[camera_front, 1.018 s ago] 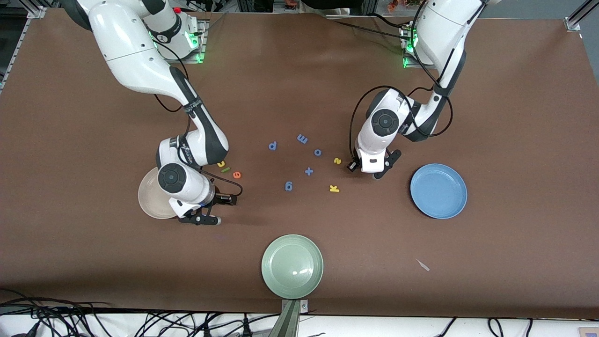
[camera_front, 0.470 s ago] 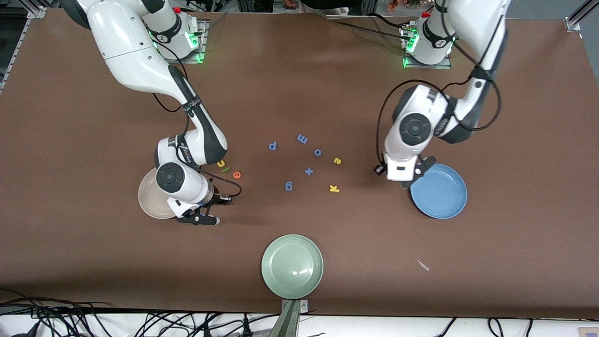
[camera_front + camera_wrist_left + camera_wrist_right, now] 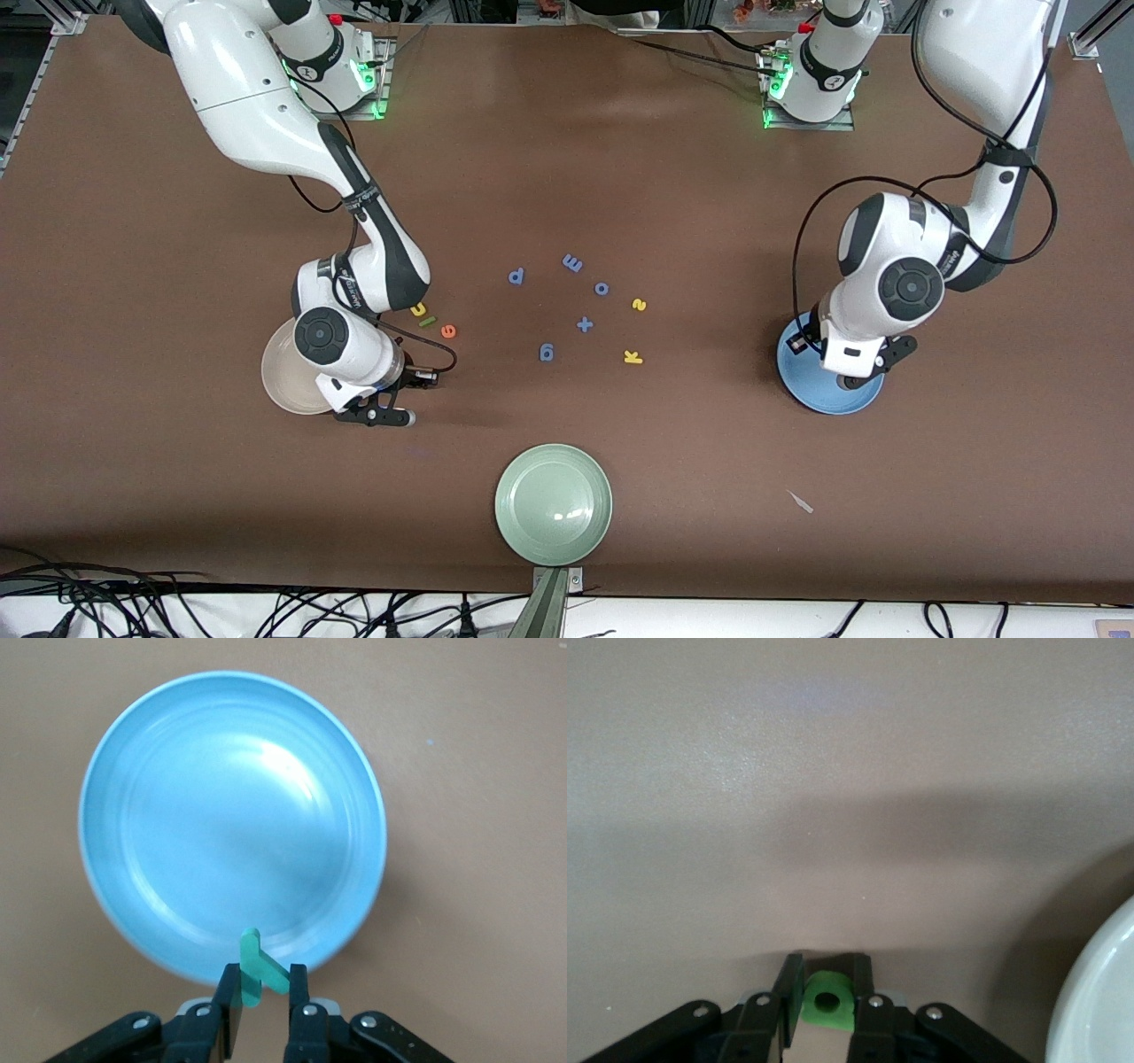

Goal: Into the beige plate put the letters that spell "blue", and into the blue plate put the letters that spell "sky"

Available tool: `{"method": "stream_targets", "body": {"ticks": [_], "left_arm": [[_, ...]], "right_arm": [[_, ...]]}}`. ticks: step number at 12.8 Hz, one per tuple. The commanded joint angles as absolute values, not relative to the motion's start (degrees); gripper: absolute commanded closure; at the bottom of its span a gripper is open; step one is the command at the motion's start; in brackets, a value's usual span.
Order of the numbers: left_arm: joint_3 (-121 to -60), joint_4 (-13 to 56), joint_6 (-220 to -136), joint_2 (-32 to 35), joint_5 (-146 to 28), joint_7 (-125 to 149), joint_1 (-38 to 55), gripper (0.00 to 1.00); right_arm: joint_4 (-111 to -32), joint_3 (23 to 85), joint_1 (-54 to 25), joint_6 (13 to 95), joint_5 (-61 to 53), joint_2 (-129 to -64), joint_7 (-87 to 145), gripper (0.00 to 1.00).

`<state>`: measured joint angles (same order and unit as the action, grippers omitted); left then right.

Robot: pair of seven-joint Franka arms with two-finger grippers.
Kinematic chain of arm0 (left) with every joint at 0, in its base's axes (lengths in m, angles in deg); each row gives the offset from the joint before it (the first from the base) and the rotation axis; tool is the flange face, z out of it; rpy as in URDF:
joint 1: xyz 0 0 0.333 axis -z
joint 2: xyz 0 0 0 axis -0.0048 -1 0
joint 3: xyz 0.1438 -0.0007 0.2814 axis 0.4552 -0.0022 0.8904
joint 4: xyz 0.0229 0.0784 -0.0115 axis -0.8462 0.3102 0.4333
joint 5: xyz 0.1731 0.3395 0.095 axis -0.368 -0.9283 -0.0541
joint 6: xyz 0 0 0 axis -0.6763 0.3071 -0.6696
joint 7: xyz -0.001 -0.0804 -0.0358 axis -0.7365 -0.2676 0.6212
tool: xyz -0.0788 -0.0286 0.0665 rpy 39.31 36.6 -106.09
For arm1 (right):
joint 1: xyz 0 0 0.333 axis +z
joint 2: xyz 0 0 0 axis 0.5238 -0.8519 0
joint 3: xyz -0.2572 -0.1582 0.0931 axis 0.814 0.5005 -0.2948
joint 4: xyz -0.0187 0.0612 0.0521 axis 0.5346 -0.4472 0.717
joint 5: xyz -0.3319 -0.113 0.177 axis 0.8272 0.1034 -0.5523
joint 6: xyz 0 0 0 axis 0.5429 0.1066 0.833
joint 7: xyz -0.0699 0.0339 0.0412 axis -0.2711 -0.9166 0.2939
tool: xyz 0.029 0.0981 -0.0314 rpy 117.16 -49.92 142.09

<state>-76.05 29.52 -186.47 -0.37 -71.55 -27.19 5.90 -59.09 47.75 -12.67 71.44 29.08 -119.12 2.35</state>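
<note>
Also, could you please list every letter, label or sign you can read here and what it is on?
"u": yellow u.
"l": green l.
"e": orange e.
"s": yellow s.
"k": yellow k.
"p": blue p.
"m": blue m.
"o": blue o.
"x": blue x.
"g": blue g.
All are foam letters lying on the table.
Teal piece in left gripper, green piece in right gripper: too hidden to read.
No printed labels readable.
</note>
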Motion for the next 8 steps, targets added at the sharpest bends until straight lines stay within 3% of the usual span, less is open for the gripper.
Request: {"method": "stream_targets", "body": {"ticks": [1,2,6,8], "left_arm": [[-76.65,29.3,-189.86,-3.51,-74.77,-26.16,4.66,0.5],[-76.65,29.3,-189.69,-3.51,-74.77,-26.16,4.48,0.01],[-81.29,28.16,-187.41,-2.1,-74.68,-27.22,5.7,0.0],[-84.81,25.28,-187.4,-2.71,-73.98,-30.88,7.19,0.0]], "right_arm": [[-60.24,47.83,-12.78,68.6,27.86,-116.28,3.6,0.72],[-59.54,47.92,-13.21,66.76,28.12,-115.4,3.95,0.72],[-55.49,48.09,-17.16,57.17,28.56,-113.56,13.76,0.72],[-56.28,51.59,-17.79,55.67,30.31,-113.02,20.96,0.72]]}}
